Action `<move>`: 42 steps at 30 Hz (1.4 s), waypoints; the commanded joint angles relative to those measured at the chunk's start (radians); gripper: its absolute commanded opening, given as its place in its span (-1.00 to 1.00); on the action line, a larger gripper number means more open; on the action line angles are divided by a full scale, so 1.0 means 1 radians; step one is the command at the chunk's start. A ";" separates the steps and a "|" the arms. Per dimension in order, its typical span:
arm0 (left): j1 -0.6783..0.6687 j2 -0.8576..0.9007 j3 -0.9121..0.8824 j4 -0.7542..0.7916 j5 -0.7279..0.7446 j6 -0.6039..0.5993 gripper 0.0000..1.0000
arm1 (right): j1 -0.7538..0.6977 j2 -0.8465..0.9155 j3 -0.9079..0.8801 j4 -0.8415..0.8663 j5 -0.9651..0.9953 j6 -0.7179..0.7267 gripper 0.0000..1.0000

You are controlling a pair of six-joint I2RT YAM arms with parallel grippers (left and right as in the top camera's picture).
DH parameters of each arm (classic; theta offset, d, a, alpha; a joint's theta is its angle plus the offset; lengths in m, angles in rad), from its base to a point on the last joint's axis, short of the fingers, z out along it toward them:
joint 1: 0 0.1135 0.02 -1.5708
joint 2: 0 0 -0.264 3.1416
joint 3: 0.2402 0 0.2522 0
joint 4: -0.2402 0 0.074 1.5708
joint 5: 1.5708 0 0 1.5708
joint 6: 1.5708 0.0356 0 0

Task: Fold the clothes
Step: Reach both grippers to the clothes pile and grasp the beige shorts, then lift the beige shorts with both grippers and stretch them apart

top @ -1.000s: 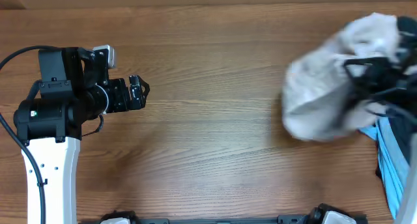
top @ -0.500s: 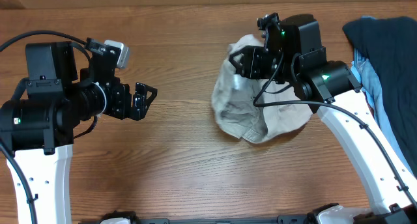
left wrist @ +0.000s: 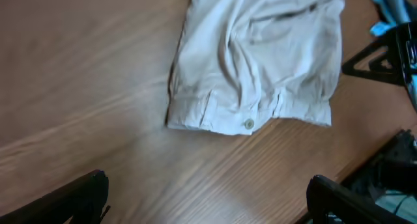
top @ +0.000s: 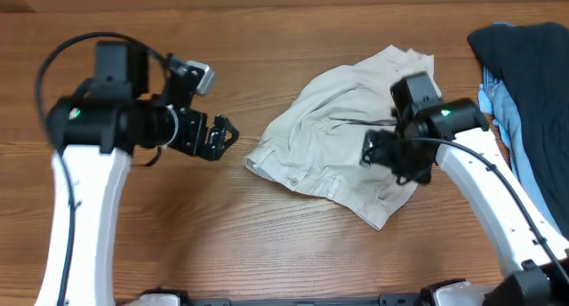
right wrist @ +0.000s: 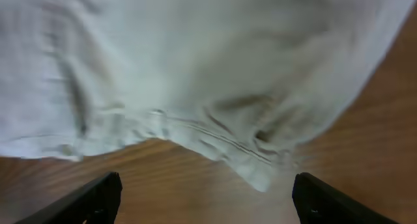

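overhead: my right claw [top: 373,155] hangs wide open, empty, over the shorts [top: 324,132]; left claw [top: 224,137] open too; dark garment [top: 524,61] at 3 o'clock.

We see the left arm [top: 80,208] and right arm [top: 489,195] built alike: white tubular links under black motor housings, each with a small green light [top: 76,114]. A thin black cable [top: 55,51] loops over the left, near a silver-grey camera block [top: 197,75]. The left gripper [top: 222,135] and right gripper [top: 369,155] are matte black.
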 commanded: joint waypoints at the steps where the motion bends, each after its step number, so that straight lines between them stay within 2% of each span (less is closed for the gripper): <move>1: -0.014 0.098 -0.016 -0.004 0.006 0.026 1.00 | -0.023 -0.005 -0.152 0.043 -0.051 0.108 0.76; 8: -0.014 0.127 -0.016 0.016 0.006 0.026 1.00 | -0.022 -0.005 -0.424 0.269 -0.103 0.177 0.75; 10: -0.014 0.127 -0.016 0.011 0.005 0.026 1.00 | -0.022 -0.005 -0.492 0.328 -0.103 0.201 0.62; 11: -0.014 0.127 -0.016 0.016 0.005 0.026 1.00 | -0.022 -0.005 -0.512 0.365 -0.103 0.201 0.36; 12: -0.014 0.127 -0.016 0.020 0.005 0.026 1.00 | -0.022 -0.005 -0.517 0.397 -0.104 0.200 -0.10; 13: -0.014 0.127 -0.016 0.026 0.005 0.026 1.00 | -0.022 -0.008 -0.504 0.426 -0.122 0.180 -0.75; 14: -0.014 0.127 -0.016 0.027 0.005 0.026 1.00 | -0.023 -0.012 -0.469 0.416 -0.137 0.147 -0.92; 17: -0.014 0.127 -0.016 0.027 -0.018 0.027 1.00 | -0.022 -0.079 -0.285 0.298 -0.124 0.059 -0.92; 18: -0.014 0.127 -0.016 0.026 -0.018 0.026 1.00 | -0.022 -0.134 -0.157 0.226 -0.089 0.019 -0.92; 22: -0.014 0.128 -0.016 0.026 -0.017 0.026 1.00 | -0.023 -0.227 0.101 0.139 0.101 0.060 -0.92; 24: -0.014 0.128 -0.026 0.026 -0.013 0.026 1.00 | -0.023 -0.254 0.184 0.167 0.088 0.074 -0.92; 28: -0.035 0.130 -0.073 0.027 -0.004 0.026 1.00 | -0.023 -0.253 0.194 0.261 0.010 0.143 -0.92; 31: -0.115 0.130 -0.146 0.067 0.000 0.026 1.00 | -0.023 -0.254 0.194 0.315 -0.002 0.161 -0.92; 32: -0.154 0.130 -0.193 0.106 -0.007 0.024 1.00 | -0.023 -0.254 0.194 0.320 -0.002 0.164 -0.92; 36: -0.248 0.130 -0.406 0.368 -0.119 -0.157 1.00 | -0.023 -0.254 0.194 0.321 -0.002 0.164 -0.92; 38: -0.259 0.131 -0.481 0.446 -0.203 -0.174 1.00 | -0.023 -0.254 0.194 0.322 -0.002 0.164 -0.92; 42: -0.262 0.145 -0.641 0.661 -0.249 -0.201 0.71 | -0.023 -0.254 0.194 0.325 -0.002 0.164 -0.92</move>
